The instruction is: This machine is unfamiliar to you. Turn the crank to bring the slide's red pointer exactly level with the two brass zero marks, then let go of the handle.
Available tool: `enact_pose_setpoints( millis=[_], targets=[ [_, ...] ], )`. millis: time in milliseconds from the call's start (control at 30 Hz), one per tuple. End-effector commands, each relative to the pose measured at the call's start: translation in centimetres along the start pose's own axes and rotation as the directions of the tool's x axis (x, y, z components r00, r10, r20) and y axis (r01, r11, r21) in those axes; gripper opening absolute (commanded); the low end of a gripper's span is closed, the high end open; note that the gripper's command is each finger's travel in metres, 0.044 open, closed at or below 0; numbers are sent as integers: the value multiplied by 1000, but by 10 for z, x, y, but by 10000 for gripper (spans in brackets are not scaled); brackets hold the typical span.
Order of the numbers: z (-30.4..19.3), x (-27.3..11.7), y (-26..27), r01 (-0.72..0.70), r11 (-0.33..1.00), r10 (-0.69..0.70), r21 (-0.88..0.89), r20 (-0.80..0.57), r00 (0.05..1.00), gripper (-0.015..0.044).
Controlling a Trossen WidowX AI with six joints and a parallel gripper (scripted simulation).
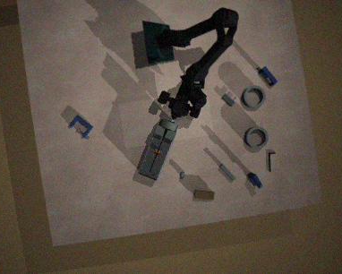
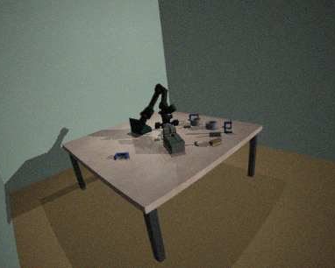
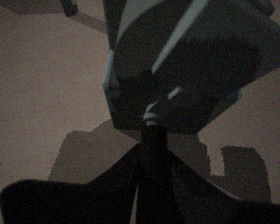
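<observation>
The machine, a long grey box (image 1: 149,164) (image 2: 174,145) (image 3: 211,70), stands on the table with a slot along its top. The slide's small red pointer (image 1: 158,151) shows near the middle of its top in the top view. The brass zero marks are too small to tell apart from it, so I cannot tell if they are level. My gripper (image 1: 174,117) (image 3: 149,150) is at the machine's end nearest the arm base, shut on the crank handle (image 3: 154,134), a dark upright post. The crank arm below it is mostly lost in shadow.
Right of the machine are two grey rings (image 1: 253,97) (image 1: 256,137), a tan block (image 1: 204,195), a small round knob (image 1: 182,175), a grey bar (image 1: 226,172), a black angle piece (image 1: 269,161) and blue brackets (image 1: 267,76) (image 1: 254,180). Another blue bracket (image 1: 81,120) (image 2: 121,155) lies to the left.
</observation>
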State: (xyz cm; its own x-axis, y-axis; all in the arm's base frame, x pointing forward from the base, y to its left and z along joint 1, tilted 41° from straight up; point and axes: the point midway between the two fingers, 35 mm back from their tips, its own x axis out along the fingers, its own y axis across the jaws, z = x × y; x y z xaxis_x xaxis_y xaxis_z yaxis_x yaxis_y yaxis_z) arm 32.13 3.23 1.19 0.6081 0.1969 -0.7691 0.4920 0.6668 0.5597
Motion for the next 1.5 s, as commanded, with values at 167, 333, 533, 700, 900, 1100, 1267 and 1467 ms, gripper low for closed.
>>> enact_pose_setpoints(
  millis=[167, 333, 533, 700, 900, 1100, 1267, 1467],
  targets=[
    [3, -3, 9, -25, 1000, 25, -6, 4, 1000, 0],
    [3, -4, 10, -25, 1000, 25, -6, 4, 1000, 0],
    [4, -5, 12, -25, 1000, 25, -6, 4, 1000, 0],
    [5, -6, 13, -25, 1000, 25, -6, 4, 1000, 0],
    [6, -7, 14, -25, 1000, 25, -6, 4, 1000, 0],
    [7, -8, 15, -25, 1000, 25, -6, 4, 1000, 0],
    [7, -8, 15, -25, 1000, 25, -6, 4, 1000, 0],
    [7, -8, 14, -25, 1000, 25, -6, 4, 1000, 0]
  ],
)
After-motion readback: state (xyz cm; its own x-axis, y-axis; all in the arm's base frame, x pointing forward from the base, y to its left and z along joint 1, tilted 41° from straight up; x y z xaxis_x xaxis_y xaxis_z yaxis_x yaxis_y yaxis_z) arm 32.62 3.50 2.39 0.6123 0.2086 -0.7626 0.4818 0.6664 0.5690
